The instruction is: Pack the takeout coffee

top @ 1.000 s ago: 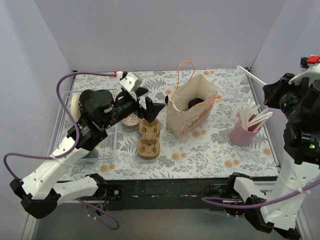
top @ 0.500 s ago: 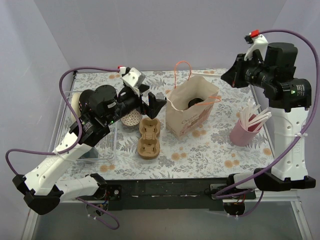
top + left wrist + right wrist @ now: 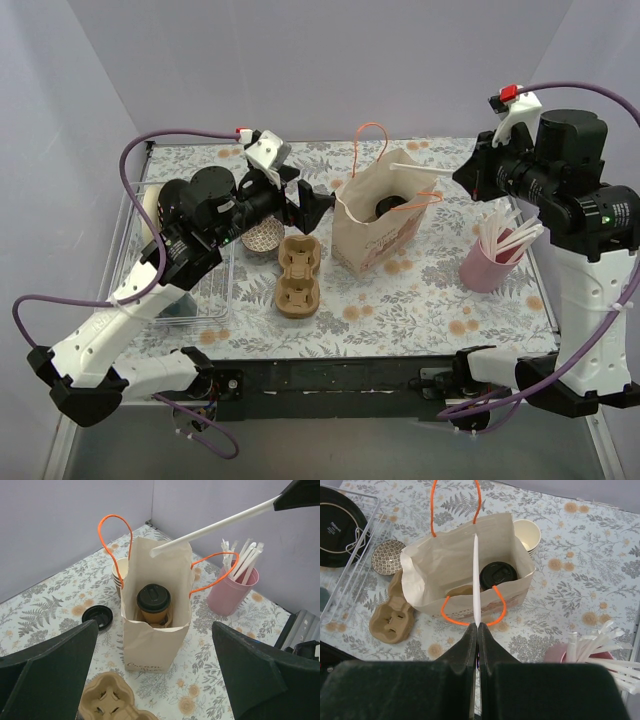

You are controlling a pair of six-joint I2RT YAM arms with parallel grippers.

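Note:
The takeout coffee (image 3: 153, 597) (image 3: 498, 575) (image 3: 390, 207), a tan cup with a black lid, stands upright inside the open paper bag (image 3: 375, 240) (image 3: 150, 645) (image 3: 427, 567) with orange handles. My right gripper (image 3: 477, 626) (image 3: 462, 175) is shut on a white wrapped straw (image 3: 476, 580) (image 3: 215, 527) (image 3: 425, 168). The straw's free end reaches over the bag's mouth, beside the coffee's lid. My left gripper (image 3: 312, 203) (image 3: 154, 630) hovers left of the bag, wide open and holding nothing.
A brown pulp cup carrier (image 3: 296, 277) (image 3: 112, 702) (image 3: 392, 617) lies left of the bag. A pink cup of straws (image 3: 487, 262) (image 3: 580, 650) stands right. Stacked lidless cups (image 3: 527, 534) and a loose black lid (image 3: 97, 616) sit behind the bag. A clear tray (image 3: 205, 290) and patterned bowl (image 3: 388, 556) are at left.
My right arm has swung in from the right edge, bringing the straw over the bag's mouth. The left gripper has shifted slightly up and right, still open.

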